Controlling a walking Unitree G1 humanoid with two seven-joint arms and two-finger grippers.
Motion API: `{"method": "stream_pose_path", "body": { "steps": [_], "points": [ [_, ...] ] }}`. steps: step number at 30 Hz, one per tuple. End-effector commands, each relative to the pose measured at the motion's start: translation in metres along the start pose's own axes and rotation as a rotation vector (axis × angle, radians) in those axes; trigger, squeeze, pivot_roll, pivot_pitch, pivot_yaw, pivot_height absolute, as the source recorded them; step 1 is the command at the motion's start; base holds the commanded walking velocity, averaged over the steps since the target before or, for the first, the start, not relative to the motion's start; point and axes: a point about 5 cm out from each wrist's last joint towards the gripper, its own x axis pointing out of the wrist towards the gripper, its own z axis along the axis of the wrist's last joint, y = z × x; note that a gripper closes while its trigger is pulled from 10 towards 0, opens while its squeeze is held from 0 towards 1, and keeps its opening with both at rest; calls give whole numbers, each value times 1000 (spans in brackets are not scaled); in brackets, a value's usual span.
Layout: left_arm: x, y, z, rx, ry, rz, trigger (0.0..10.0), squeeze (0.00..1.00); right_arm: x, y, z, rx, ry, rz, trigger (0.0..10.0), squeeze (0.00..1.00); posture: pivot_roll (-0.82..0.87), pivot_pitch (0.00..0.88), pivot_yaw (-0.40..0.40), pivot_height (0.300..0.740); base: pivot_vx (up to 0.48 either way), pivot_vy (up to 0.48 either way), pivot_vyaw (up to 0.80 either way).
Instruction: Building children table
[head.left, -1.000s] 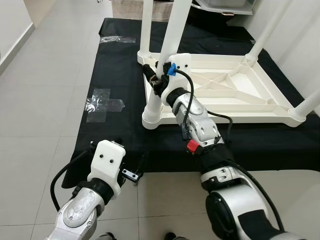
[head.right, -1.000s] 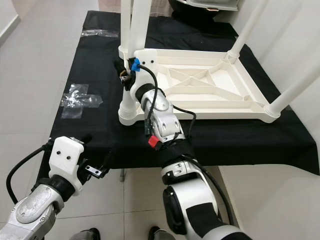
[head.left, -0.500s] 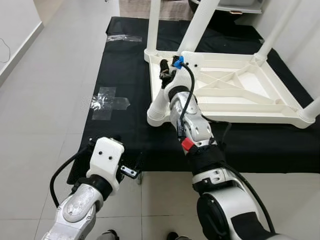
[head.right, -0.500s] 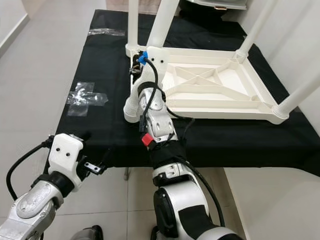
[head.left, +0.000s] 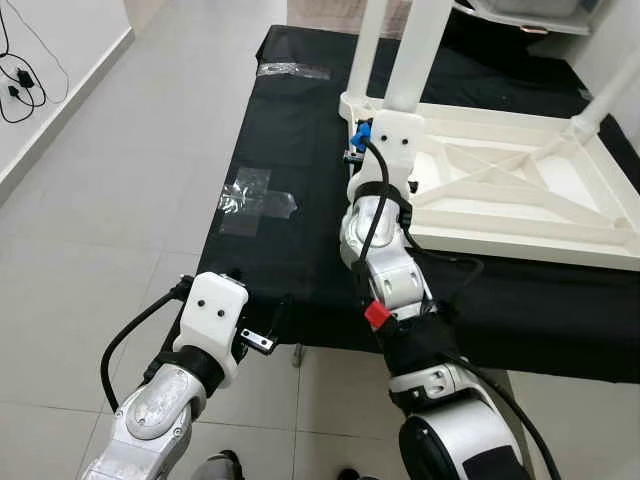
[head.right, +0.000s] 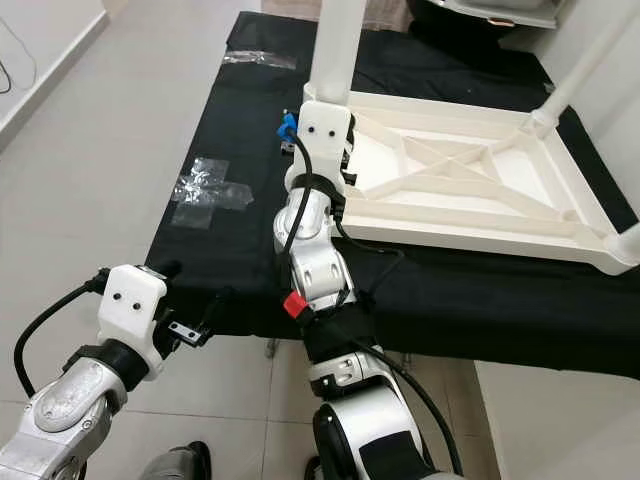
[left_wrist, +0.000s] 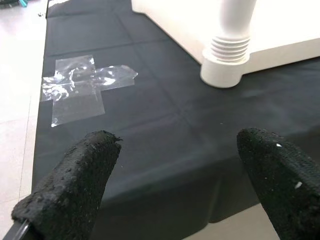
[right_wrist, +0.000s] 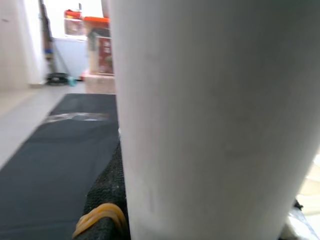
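Note:
A white children's table (head.left: 520, 235) lies upside down on a black mat (head.left: 290, 150), its legs pointing up. My right arm reaches to the near-left corner leg (head.left: 420, 50). The right gripper (head.left: 357, 153) sits mostly hidden behind its white wrist housing. In the right wrist view the leg (right_wrist: 210, 100) presses against a black finger (right_wrist: 107, 200) with a yellow band, so the gripper is shut on it. My left gripper (left_wrist: 175, 180) hovers open at the mat's near edge with nothing between its fingers. The leg's threaded base (left_wrist: 225, 65) stands ahead of it.
A cross of clear tape (head.left: 255, 200) lies on the mat left of the table, and another strip (head.left: 290, 70) lies at the far end. Tiled floor runs along the left, with cables (head.left: 20, 60) by the wall. A second leg (head.left: 372, 40) rises behind.
The whole picture has shifted as the camera moved. My right gripper stays on the corner leg and its wrist now faces me more squarely. The left arm keeps its pose.

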Motion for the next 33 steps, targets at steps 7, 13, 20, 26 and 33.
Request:
{"method": "stream_pose_path", "body": {
  "steps": [7,13,20,26,33],
  "points": [
    [0,1,-3,7,4,14,10000,0,-44,2,-78,-9,506,-236,10000,0,121,213,-137,740,0,0,0],
    [-1,2,-4,10,8,16,10000,0,-39,6,-77,76,581,-232,10000,0,121,210,-138,740,0,0,0],
    [3,3,-9,-12,23,6,10000,0,-9,10,-19,271,312,53,10000,0,108,191,-131,740,0,0,0],
    [7,0,-14,-10,39,-38,10000,0,4,0,27,357,126,166,10000,0,101,168,-123,740,0,0,0],
    [20,3,-14,45,22,-57,10000,1000,2,-7,42,524,151,296,10000,0,98,129,-113,740,0,0,0]
  ]
}}
